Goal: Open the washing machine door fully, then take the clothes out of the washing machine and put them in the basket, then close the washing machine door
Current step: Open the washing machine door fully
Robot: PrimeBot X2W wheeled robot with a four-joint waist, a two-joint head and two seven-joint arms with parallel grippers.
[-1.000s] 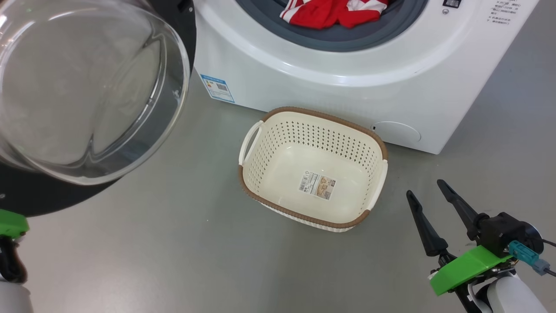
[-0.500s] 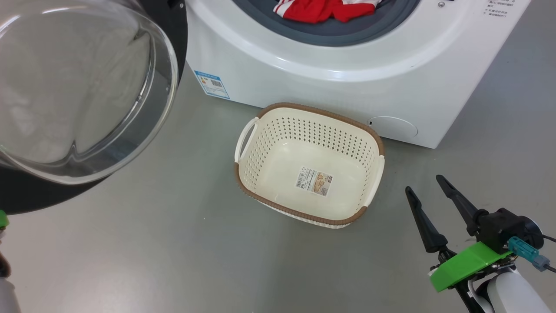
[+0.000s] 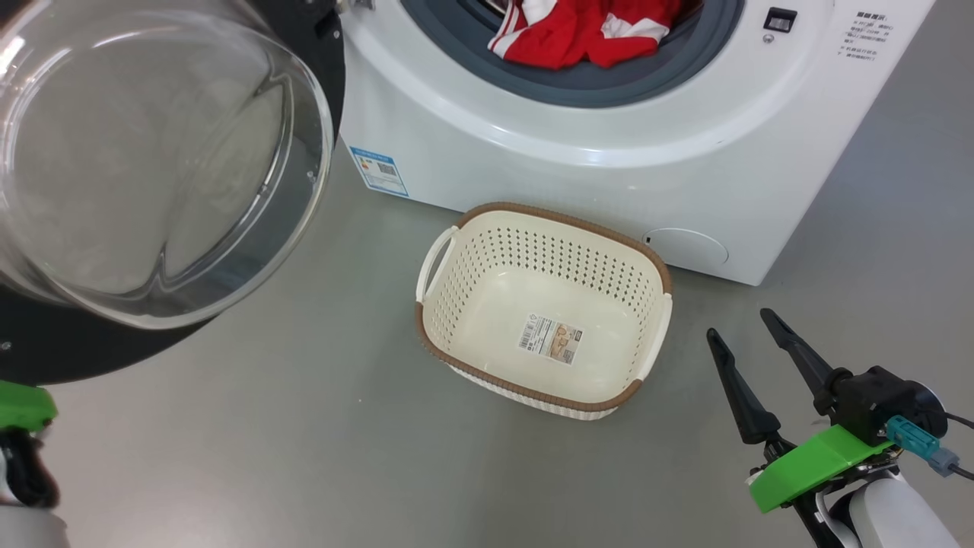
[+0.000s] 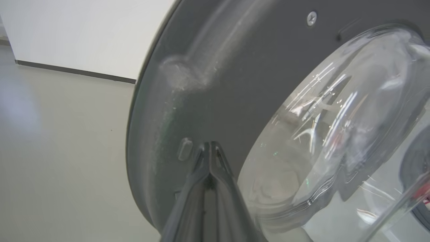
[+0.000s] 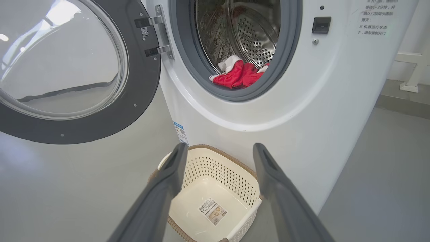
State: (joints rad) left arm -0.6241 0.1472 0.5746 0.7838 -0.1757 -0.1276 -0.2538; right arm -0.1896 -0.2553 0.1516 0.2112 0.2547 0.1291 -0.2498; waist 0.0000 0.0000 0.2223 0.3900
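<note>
The washer (image 3: 609, 175) stands white and boxy on the floor, its mouth uncovered. The door (image 5: 134, 101) is swung wide to the left on its hinge, glass bowl facing out. So the opening step looks done or nearly so, and unloading comes next.

The basket (image 3: 563, 217) sits empty on the floor just in front of the washer. The clothes (image 3: 578, 38) lie in a red and white heap at the drum's lip, on the grey seal.

The right hand (image 3: 738, 324) hovers beside the basket, fingers spread wide and holding nothing. It would have to rise and reach into the drum to pinch the bundle. The left hand (image 4: 210, 148) is closed tight on nothing, its tip at the door's grey inner face; contact is unclear.

The floor (image 3: 304, 426) is smooth, bare grey. A white wall (image 4: 84, 30) with a dark skirting runs behind.
</note>
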